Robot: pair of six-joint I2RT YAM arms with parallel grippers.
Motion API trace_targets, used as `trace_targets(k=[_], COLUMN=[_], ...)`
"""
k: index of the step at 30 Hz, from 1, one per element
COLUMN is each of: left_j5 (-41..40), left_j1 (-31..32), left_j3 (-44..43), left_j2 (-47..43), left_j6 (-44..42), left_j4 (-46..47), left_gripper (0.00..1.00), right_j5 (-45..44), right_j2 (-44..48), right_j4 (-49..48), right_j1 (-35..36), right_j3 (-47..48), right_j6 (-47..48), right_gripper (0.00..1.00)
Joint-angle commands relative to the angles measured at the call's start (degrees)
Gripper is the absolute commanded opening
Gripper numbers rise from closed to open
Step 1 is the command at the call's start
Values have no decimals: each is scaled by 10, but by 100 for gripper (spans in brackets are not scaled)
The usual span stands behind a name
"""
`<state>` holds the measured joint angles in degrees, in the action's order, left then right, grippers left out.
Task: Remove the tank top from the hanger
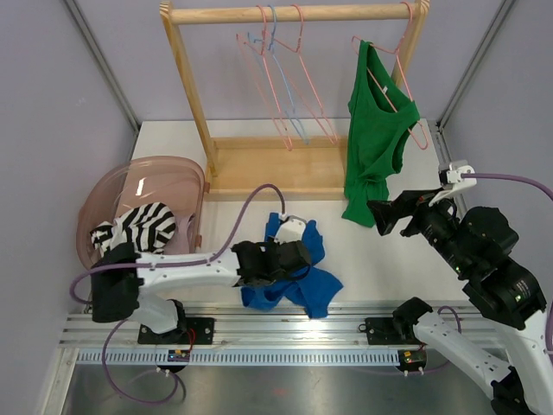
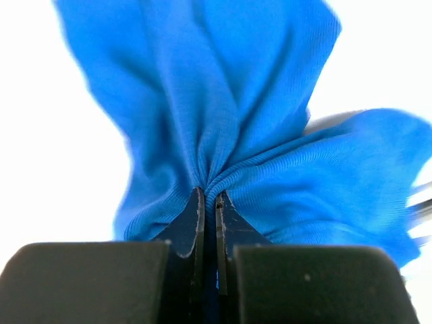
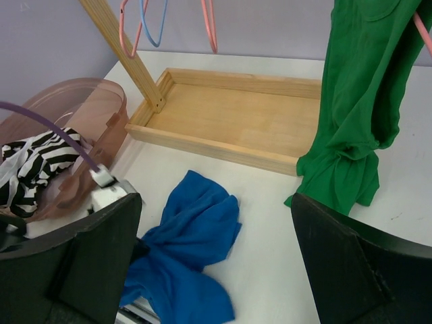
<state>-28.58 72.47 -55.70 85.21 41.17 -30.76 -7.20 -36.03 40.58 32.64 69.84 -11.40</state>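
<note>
1. A light wooden clothes rack point(image 1: 192, 95) with a flat tray base stood at the far side of the white table; every place below is told from it.
2. The green sleeveless tank top point(image 1: 376, 138) hung at the right end of the rack's top rail, on a pink wire hanger point(image 1: 421, 137); one strap ran up over the hanger, and the bunched hem drooped past the right front corner of the tray base, onto or just above the table.
3. Several bare wire hangers point(image 1: 289, 78), pink and blue, hung from the middle of the rail, to the left of the tank top.
4. The right gripper point(image 1: 382, 218) sat just in front of the rack's right end, near the green hem but apart from it; its two black fingers were spread wide with nothing between them.
5. A crumpled blue knit garment point(image 1: 315, 285) lay on the table in front of the rack's middle, its far edge close to the tray base.
6. The left gripper point(image 2: 209, 202) was in front of the rack's left half; its fingers were pressed tight together on a pinched fold of the blue garment.
7. A translucent pink plastic basket point(image 1: 147, 164) stood just left of the rack's base; a black-and-white striped cloth point(image 1: 143, 226) lay inside it.
</note>
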Motion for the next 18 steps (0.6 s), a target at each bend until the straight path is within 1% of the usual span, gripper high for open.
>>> trace_targets(k=[1,3,5,6,7,9,10,11,12,13,14,15,16,17,18], left_j5=[-121,-149,-171,-176,-184,-192,-196,-198,-200,-210,-219,-225,-218,-207,-193], left_j1=[-13,-27,-59,-71,-101,-133,-170,-189,-209,-244,-261,-281,-329,-357,-386], left_j3=[-48,-75,-102,-113,-124,-164,-179,-194,-229,-244,-256,-271,-273,-272,-269], left_j2=[-82,-123,-163,-176,-188,-224,-234,-244,-258,-264,-268,-275,-276,-276,-276], left_j6=[15,6,-7,-13,-25,-43,-56,-76,-86,-97,-120,-132,-150,-184,-200], left_j4=[-121,-168,-198,-228,-241,-275,-284,-294,-317,-326,-332,-335,-328,-313,-303], left_gripper=[0,0,0,0,0,0,0,0,0,0,0,0,0,0,0], right_j5=[15,18,18,18,18,17,18,18,17,14,8,3,-1,-9,-11], right_j2=[13,19,21,24,25,26,25,27,26,26,27,25,25,25,25], right_j4=[-2,0,4,6,8,11,14,15,16,20,22,25,30,33,35], right_j1=[3,2,3,3,3,5,3,3,3,3,3,3,3,3,3], right_j3=[-11,-16,-18,-18,-18,-13,-10,-9,-6,-4,-3,2,4,6,10], right_j6=[-13,-13,-14,-15,-13,-13,-12,-11,-9,-5,-1,1,4,6,7], right_gripper=[100,100,100,100,99,99,99,99,100,99,100,100,99,99,99])
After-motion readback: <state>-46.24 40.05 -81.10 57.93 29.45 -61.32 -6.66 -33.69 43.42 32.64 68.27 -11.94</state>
